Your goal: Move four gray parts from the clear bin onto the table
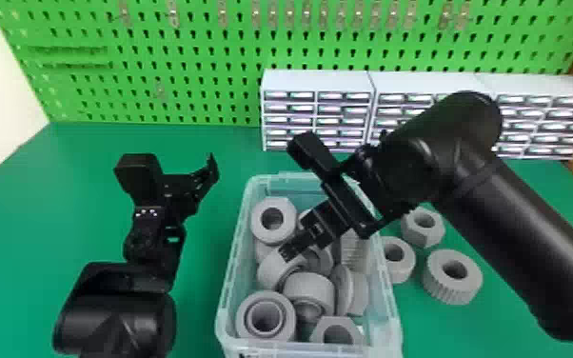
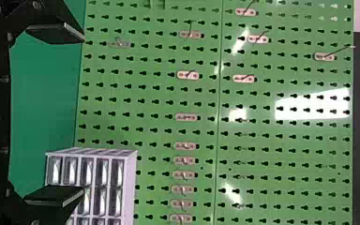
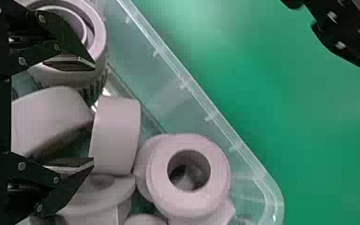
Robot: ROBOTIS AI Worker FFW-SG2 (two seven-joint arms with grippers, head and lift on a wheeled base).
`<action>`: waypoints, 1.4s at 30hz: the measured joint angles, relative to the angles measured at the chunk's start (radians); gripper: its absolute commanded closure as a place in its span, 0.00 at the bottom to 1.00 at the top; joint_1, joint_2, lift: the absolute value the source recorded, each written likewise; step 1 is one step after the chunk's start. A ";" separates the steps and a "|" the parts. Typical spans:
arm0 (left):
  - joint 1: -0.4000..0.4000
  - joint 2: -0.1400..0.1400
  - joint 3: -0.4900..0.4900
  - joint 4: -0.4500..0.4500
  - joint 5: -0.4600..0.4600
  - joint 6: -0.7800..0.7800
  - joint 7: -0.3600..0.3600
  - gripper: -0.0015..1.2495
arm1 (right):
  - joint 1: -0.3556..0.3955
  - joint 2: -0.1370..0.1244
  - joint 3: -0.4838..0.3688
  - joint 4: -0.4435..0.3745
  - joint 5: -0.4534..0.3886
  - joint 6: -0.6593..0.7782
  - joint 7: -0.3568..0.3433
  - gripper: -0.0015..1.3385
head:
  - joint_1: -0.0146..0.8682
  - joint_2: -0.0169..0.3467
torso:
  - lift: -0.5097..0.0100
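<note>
Inside the clear plastic bin (image 1: 235, 257), thick gray ring-shaped and hexagonal parts (image 1: 259, 221) lie heaped. Above them is the right gripper (image 1: 290, 251), released, its flat black fingers spread over a smooth gray part (image 3: 47, 115). Right of the bin, three more gray parts (image 1: 452, 289) stand on the green table (image 1: 197, 295). Left of the bin hangs the left gripper (image 1: 200, 183), fingers wide apart, holding nothing. Behind the bin are white drawer cabinets (image 1: 316, 81).

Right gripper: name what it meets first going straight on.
The right gripper would likely meet a gray part near its tips in the clear bin; the depth is unclear.
</note>
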 measured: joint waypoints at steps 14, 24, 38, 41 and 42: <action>-0.014 0.016 -0.002 0.000 0.003 0.000 0.002 0.11 | -0.022 -0.006 0.070 0.020 -0.099 -0.013 0.001 0.40 | 0.80 0.24 | 0.88; -0.024 0.037 -0.026 0.000 0.026 -0.004 0.026 0.11 | -0.038 -0.005 0.107 0.035 -0.141 -0.017 0.000 0.40 | 0.80 0.24 | 0.88; -0.034 0.064 -0.057 0.000 0.049 -0.009 0.051 0.11 | -0.047 0.003 0.158 0.089 -0.166 -0.024 0.001 0.40 | 0.80 0.24 | 0.88; -0.037 0.064 -0.058 0.000 0.049 -0.009 0.051 0.11 | -0.048 0.006 0.167 0.099 -0.168 -0.025 0.001 0.40 | 0.80 0.24 | 0.88; -0.037 0.064 -0.058 0.000 0.049 -0.009 0.051 0.11 | -0.049 0.006 0.170 0.102 -0.169 -0.025 0.001 0.40 | 0.80 0.24 | 0.88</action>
